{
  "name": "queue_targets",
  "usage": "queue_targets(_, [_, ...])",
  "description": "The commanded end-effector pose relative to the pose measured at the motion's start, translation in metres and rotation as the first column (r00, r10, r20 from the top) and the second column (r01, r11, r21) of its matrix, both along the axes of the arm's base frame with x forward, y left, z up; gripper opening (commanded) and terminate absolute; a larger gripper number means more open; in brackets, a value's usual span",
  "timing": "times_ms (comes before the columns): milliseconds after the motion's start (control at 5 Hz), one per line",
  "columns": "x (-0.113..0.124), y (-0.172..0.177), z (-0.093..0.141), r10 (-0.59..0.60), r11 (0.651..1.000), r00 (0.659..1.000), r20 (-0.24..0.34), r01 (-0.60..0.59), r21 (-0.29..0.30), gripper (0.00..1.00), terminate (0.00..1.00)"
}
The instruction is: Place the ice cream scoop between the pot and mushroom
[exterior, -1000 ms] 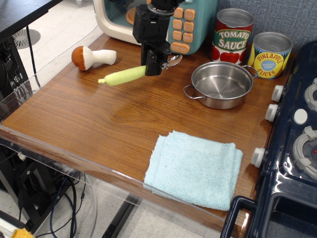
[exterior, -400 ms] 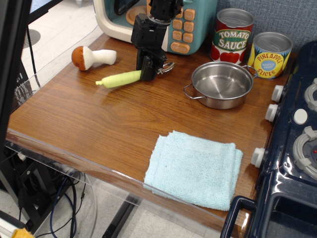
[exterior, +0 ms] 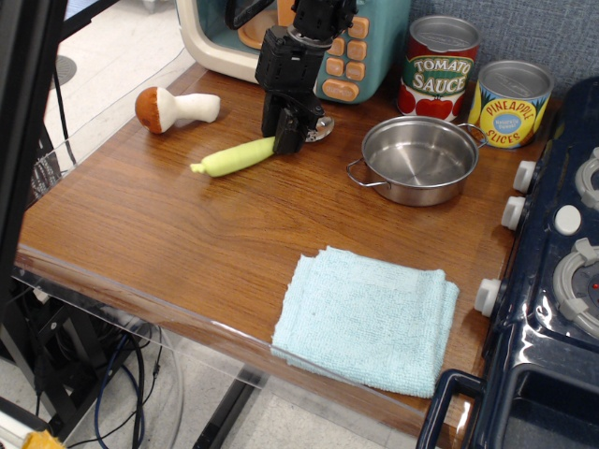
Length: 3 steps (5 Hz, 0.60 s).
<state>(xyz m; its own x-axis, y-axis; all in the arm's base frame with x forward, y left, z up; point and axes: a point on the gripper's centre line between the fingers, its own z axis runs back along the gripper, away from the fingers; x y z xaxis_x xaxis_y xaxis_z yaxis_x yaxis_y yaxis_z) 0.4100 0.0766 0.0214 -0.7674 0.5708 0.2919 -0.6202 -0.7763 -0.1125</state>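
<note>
The ice cream scoop [exterior: 234, 157] has its yellow-green handle pointing left and low over the wooden table, its silver bowl showing just right of my fingers. My gripper [exterior: 288, 140] is shut on the scoop where the handle meets the bowl. The mushroom [exterior: 173, 108] lies on its side to the left, orange-brown cap at the far left. The shiny steel pot [exterior: 418, 161] stands to the right. The scoop is between the two, nearer the mushroom's side.
A light-blue folded cloth [exterior: 370, 318] lies at the table's front. A tomato sauce can [exterior: 441, 67] and a pineapple can [exterior: 512, 103] stand behind the pot. A teal toy appliance [exterior: 360, 47] is at the back, a dark toy stove [exterior: 562, 271] at the right.
My gripper has lowered the scoop from above the table to the surface and shifted slightly right; the handle now tilts down to the left.
</note>
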Motion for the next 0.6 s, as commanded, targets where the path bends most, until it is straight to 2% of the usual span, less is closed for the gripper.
queue_targets(0, [0.004, 0.008, 0.031, -0.013, 1.0, 0.999, 0.049, 0.012, 0.025, 1.0, 0.0])
queue_targets(200, [0.004, 0.006, 0.046, -0.004, 1.0, 0.997, 0.082, 0.003, 0.008, 1.0, 0.0])
queue_targets(400, [0.002, 0.006, 0.074, 0.017, 0.999, 0.987, 0.159, -0.012, -0.033, 1.0, 0.0])
